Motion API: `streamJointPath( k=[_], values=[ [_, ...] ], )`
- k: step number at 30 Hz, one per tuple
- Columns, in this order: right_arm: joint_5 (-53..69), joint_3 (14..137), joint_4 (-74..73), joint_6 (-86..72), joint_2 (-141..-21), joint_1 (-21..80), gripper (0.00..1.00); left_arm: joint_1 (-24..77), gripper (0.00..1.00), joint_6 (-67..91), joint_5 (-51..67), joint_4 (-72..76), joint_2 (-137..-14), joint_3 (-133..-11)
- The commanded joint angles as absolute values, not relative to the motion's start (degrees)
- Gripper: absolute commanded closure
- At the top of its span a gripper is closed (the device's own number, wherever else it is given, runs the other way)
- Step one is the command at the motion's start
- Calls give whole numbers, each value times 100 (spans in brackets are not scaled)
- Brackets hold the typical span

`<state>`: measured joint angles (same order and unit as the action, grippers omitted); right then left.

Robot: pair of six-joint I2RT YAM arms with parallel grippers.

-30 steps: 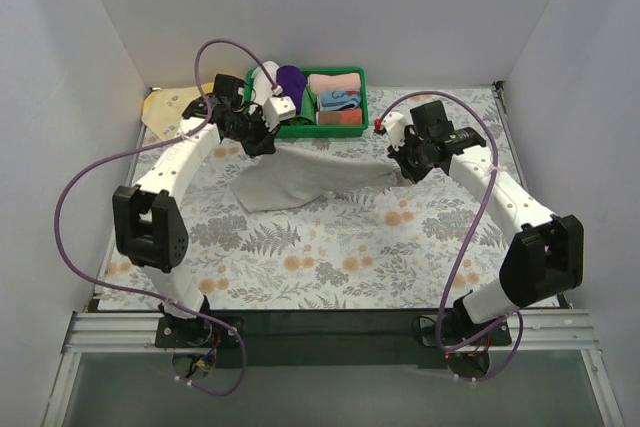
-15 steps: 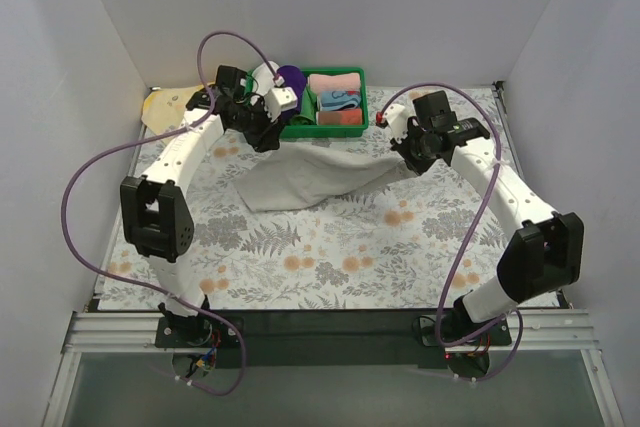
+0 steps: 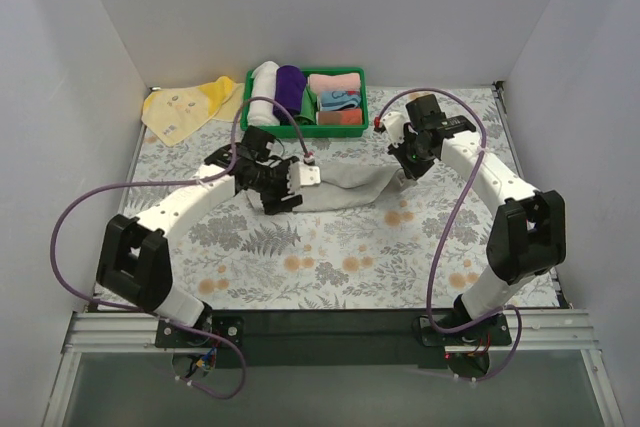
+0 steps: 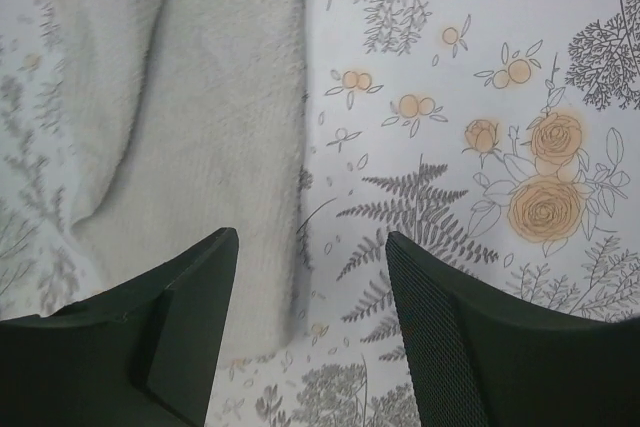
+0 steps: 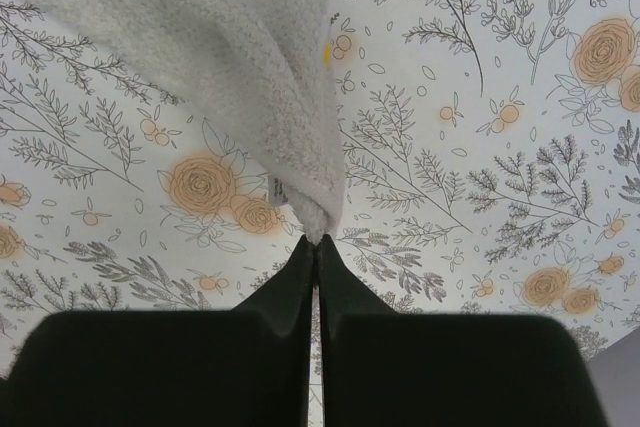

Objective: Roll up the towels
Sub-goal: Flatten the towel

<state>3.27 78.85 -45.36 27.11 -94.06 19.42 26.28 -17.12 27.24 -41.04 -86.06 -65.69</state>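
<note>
A light grey towel (image 3: 345, 190) lies stretched across the middle of the floral table. My right gripper (image 3: 405, 169) is shut on the towel's right corner (image 5: 315, 209), which hangs a little above the table. My left gripper (image 3: 272, 195) is open over the towel's left end; the grey cloth (image 4: 190, 127) lies flat under its left finger and nothing is between the fingers. A pale yellow towel (image 3: 188, 107) with small printed marks lies flat at the back left corner.
A green basket (image 3: 360, 87) stands at the back centre with a white roll (image 3: 264, 92), a purple roll (image 3: 290, 89) and folded pink (image 3: 334, 81) and blue (image 3: 340, 100) cloths. White walls close in on three sides.
My left gripper has let go of the grey towel's left corner and moved down and forward over the cloth. The towel has dropped from its stretched, lifted state. The yellow towel is now uncovered.
</note>
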Motion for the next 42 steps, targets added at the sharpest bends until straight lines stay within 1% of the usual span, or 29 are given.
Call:
streamJointPath(
  k=[1, 10, 11, 13, 15, 16, 18, 19, 21, 22, 27, 29, 33, 35, 37, 38, 39, 42],
  values=[
    [369, 7849, -4623, 2637, -9413, 1863, 99, 2987, 43, -1969, 2391, -3639, -9006, -6381],
    [422, 7726, -4667, 2689, -9413, 1705, 99, 3340, 42, -2328, 1908, -3076, -9905, -6346],
    [457, 7717, -4676, 2689, -9404, 1696, 99, 3340, 42, -2364, 1890, -3050, -10010, -6328],
    [466, 7708, -4676, 2689, -9413, 1679, 99, 3349, 46, -2425, 1837, -2989, -10116, -6293],
    [475, 7691, -4693, 2698, -9413, 1679, 99, 3349, 53, -2426, 1723, -2936, -10256, -6258],
    [492, 7682, -4693, 2698, -9413, 1670, 99, 3349, 64, -2434, 1670, -2927, -10292, -6240],
    [518, 7647, -4702, 2689, -9396, 1661, 99, 3349, 75, -2452, 1609, -2953, -10310, -6223],
    [527, 7646, -4711, 2689, -9378, 1661, 99, 3357, 84, -2461, 1617, -3023, -10292, -6231],
    [545, 7620, -4746, 2698, -9334, 1644, 99, 3375, 95, -2470, 1792, -3460, -10170, -6293],
    [554, 7577, -4763, 2707, -9256, 1644, 99, 3375, 100, -2461, 2010, -3628, -9917, -6310],
    [580, 7331, -5018, 2935, -8851, 1608, 99, 3428, 100, -2557, 2969, -5225, -8826, -6529],
    [598, 7129, -5106, 3128, -8597, 1600, 99, 3428, 100, -2584, 3250, -5553, -8396, -6583],
    [484, 6715, -5106, 3445, -8367, 1600, 99, 3410, 100, -2611, 3515, -5958, -8112, -6653],
    [440, 6654, -5098, 3498, -8472, 1600, 99, 3244, 100, -2628, 3691, -5994, -8296, -6802],
    [474, 6723, -5098, 3489, -8734, 1591, 99, 2868, 100, -2628, 4033, -5985, -8875, -6986],
    [492, 6776, -5089, 3489, -8841, 1591, 99, 2691, 100, -2645, 4165, -5994, -9103, -7240],
    [492, 6898, -5080, 3481, -8955, 1591, 99, 2533, 100, -2637, 4349, -5968, -9662, -7425],
    [483, 7170, -5054, 3437, -9386, 1582, 99, 1935, 100, -2435, 4578, -5854, -10439, -8146]
  ],
)
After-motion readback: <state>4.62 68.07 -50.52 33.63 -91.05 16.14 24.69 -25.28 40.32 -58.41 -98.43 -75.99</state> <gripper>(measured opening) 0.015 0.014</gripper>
